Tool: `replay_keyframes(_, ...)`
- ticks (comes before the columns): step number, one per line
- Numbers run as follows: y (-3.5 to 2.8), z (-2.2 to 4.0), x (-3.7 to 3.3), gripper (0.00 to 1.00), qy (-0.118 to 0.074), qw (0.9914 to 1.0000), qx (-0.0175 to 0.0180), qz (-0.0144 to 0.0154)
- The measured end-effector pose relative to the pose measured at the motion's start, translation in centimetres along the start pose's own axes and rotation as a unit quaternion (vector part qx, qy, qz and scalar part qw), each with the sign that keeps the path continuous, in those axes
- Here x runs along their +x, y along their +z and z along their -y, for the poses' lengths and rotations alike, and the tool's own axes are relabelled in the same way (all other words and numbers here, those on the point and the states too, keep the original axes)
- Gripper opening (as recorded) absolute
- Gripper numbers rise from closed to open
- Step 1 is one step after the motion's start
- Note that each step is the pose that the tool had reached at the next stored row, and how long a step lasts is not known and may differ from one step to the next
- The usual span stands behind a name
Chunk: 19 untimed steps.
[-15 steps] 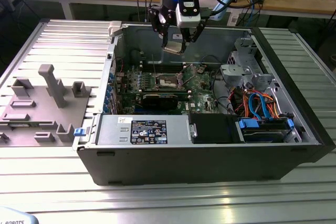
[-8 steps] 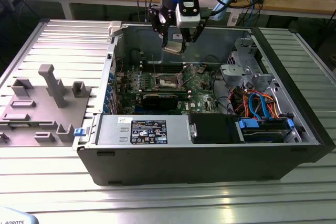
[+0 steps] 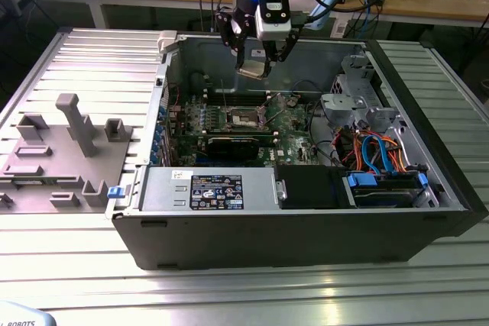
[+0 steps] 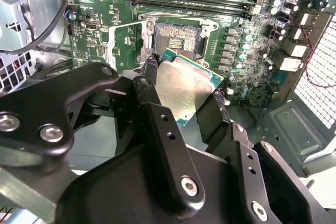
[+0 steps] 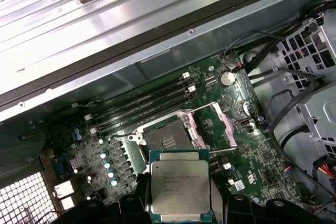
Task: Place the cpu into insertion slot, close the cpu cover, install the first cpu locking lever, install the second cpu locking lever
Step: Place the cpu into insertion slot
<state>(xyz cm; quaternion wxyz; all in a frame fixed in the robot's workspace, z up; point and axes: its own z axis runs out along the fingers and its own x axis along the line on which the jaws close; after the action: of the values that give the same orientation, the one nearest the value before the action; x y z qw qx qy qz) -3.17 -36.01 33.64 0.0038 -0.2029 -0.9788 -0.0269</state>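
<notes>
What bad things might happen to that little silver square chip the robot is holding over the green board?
The pincer grips the small silver-grey square chip by its edges, so it might slip and drop. In the second wrist view the chip looks tilted, so it could land crooked in the open square silver-rimmed socket and hurt its bare centre.

Open dark computer case (image 3: 306, 242) lying on slotted aluminium table (image 3: 229, 295). Inside, along near wall: silver power supply (image 3: 206, 188) with label. At exterior view's right, blue and orange cables (image 3: 382, 154) near grey drive cage (image 3: 355, 93). Long black card (image 3: 233, 145) on green motherboard (image 3: 294, 131). Row of memory slots (image 5: 142, 106) and round coin cell (image 5: 227, 78) noted in first wrist view. Grey fixture block (image 3: 69, 150) with upright pegs outside case, exterior view's left.
</notes>
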Motion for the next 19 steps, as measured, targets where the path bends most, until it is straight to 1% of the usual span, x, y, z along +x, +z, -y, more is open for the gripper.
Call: replay_keyframes(19,0.0,0.0,0.0,0.54,0.007,0.99998,-0.0001,0.0003)
